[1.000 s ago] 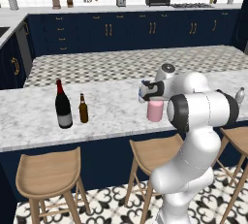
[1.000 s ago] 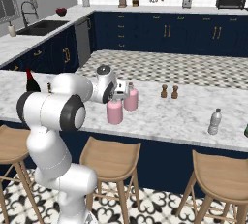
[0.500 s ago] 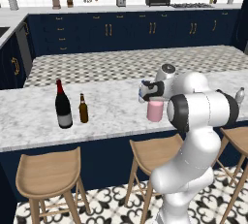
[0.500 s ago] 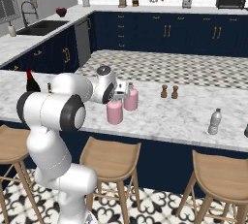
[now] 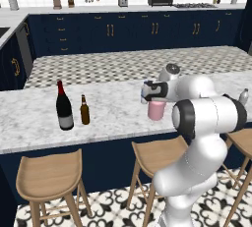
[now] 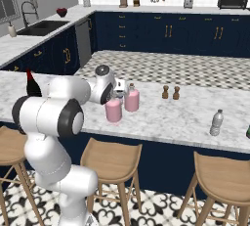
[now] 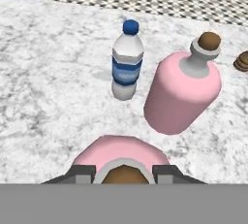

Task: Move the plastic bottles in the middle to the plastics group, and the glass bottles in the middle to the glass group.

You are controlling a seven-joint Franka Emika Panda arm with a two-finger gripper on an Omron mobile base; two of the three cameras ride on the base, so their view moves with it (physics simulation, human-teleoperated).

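Two squat pink glass bottles are mid-counter. My gripper [image 7: 123, 172] is shut on the neck of the nearer pink bottle [image 7: 121, 152], a finger [image 7: 80, 170] on each side of its brown stopper. The same bottle [image 5: 156, 109] [image 6: 113, 110] hangs just off the marble under the hand. The second pink bottle [image 7: 184, 89] [image 6: 131, 100] stands just beyond it. To its left is the small blue-labelled water bottle [image 7: 127, 63]. The black wine bottle [image 5: 64, 107] [image 6: 32, 84] and brown beer bottle [image 5: 84, 110] stand at the left. The plain greyish plastic bottle [image 6: 216, 122] [image 5: 243, 96] stands at the right.
Two small brown shakers [image 6: 171, 93] stand behind the pink bottles, toward the right. Wooden stools [image 5: 49, 177] line the near side of the counter below its edge. Bare marble [image 5: 113, 113] lies between the beer bottle and the pink bottles.
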